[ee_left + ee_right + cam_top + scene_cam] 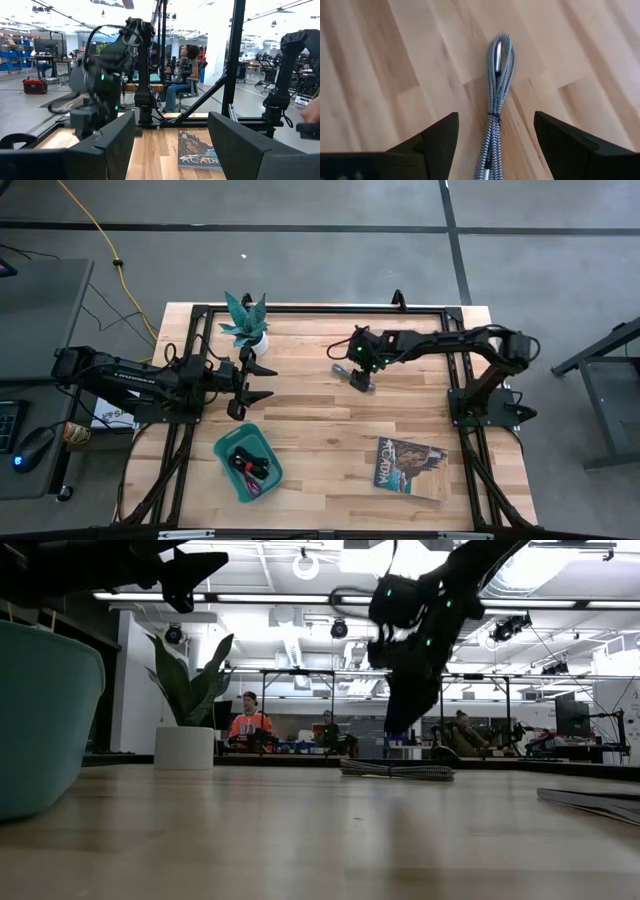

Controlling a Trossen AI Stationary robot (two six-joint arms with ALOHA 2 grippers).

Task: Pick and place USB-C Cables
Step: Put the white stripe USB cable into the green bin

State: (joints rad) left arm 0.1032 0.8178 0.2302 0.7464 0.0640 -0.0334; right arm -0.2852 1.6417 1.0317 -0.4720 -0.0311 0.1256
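My R claw (495, 137) spread wide, released, above grey cable (496, 100) lying on worktop (320, 410); L claw (262, 381) also spread, empty.

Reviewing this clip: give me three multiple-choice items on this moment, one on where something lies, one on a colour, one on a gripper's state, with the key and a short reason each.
1. Where does the grey cable lie?
A. in the teal tray
B. on the bare wood under the right gripper
C. on the magazine

2. What colour is the tray near the table's front edge?
A. teal
B. yellow
C. white

3. How does the right gripper stand?
A. shut on the grey cable
B. open, fingers on either side of the cable
C. shut and empty

Key: B, the right wrist view shows the braided bundle flat on the planks between the fingers; A, the high view shows a teal tray holding dark cables; B, a gap shows between each finger and the cable.
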